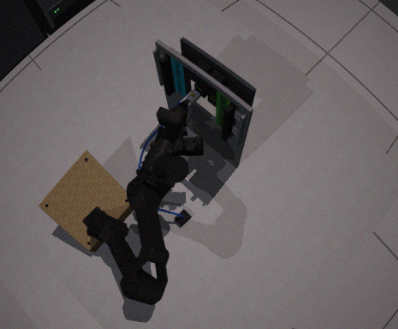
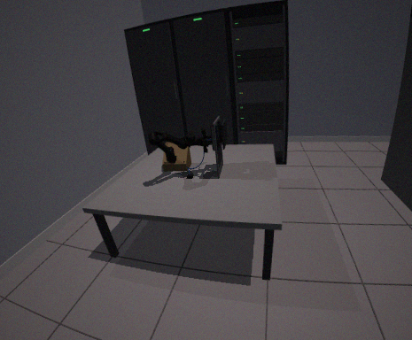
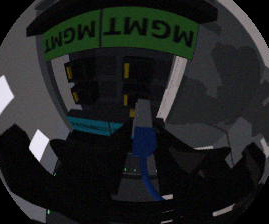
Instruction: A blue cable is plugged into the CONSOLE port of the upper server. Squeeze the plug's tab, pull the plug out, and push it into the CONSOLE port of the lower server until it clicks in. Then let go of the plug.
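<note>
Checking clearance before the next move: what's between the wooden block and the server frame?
The arm and blue cable, seen in the top and exterior views.
</note>
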Robot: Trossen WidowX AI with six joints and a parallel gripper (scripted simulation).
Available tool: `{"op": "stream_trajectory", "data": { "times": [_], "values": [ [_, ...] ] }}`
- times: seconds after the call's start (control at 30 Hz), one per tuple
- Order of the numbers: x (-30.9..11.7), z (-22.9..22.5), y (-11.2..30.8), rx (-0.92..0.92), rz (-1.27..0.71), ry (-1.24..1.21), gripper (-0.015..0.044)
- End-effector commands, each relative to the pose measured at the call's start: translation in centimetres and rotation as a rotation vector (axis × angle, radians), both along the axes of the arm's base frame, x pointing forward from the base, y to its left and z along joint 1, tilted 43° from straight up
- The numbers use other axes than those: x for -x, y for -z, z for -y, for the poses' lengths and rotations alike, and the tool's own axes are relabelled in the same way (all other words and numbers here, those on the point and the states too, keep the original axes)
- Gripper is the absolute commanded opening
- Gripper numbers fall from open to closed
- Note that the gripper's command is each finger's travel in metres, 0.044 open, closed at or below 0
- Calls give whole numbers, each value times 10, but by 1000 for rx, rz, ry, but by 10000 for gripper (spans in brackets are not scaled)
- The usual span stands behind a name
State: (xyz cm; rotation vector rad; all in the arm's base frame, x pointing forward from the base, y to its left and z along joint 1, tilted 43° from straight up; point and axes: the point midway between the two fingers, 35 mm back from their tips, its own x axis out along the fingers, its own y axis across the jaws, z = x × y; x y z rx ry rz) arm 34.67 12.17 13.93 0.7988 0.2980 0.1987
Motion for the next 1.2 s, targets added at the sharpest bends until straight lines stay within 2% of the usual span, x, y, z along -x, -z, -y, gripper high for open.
{"op": "stream_trajectory", "data": {
  "times": [0.0,1.17],
  "values": [
    [1,-2,0,-3,3,-5,0],
    [1,0,-5,-4,5,-6,0]
  ]
}}
